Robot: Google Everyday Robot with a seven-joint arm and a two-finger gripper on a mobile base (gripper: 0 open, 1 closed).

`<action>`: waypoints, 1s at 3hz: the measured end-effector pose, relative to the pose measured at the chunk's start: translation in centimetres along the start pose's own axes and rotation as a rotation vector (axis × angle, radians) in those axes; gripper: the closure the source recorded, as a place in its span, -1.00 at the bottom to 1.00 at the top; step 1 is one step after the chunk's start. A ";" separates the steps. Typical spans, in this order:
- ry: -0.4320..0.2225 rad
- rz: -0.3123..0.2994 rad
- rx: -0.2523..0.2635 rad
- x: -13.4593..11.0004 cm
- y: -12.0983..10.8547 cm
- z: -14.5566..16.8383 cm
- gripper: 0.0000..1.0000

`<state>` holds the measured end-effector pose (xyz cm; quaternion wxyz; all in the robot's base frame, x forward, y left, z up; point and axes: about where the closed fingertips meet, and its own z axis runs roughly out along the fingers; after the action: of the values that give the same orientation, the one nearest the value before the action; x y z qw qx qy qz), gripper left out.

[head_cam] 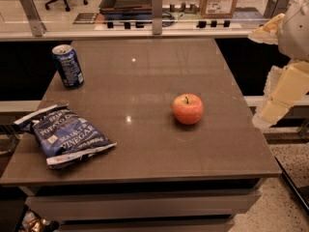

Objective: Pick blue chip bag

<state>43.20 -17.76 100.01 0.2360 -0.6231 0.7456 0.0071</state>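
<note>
Dark blue crinkly bag, white lettering and edges.
Front-left on table; gripper beyond right edge, fully open.

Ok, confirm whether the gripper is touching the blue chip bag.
No, the blue chip bag lies at the front left of the table, while the gripper hangs beyond its right edge, far from the bag.
</note>
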 end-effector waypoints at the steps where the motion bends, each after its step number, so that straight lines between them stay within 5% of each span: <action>1: -0.101 -0.019 -0.018 -3.0 1.8 0.4 -1.00; 3: -0.261 -0.052 0.020 -12.0 6.7 2.4 -1.00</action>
<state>39.14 -4.41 100.29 0.3371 -0.6337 0.6922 0.0745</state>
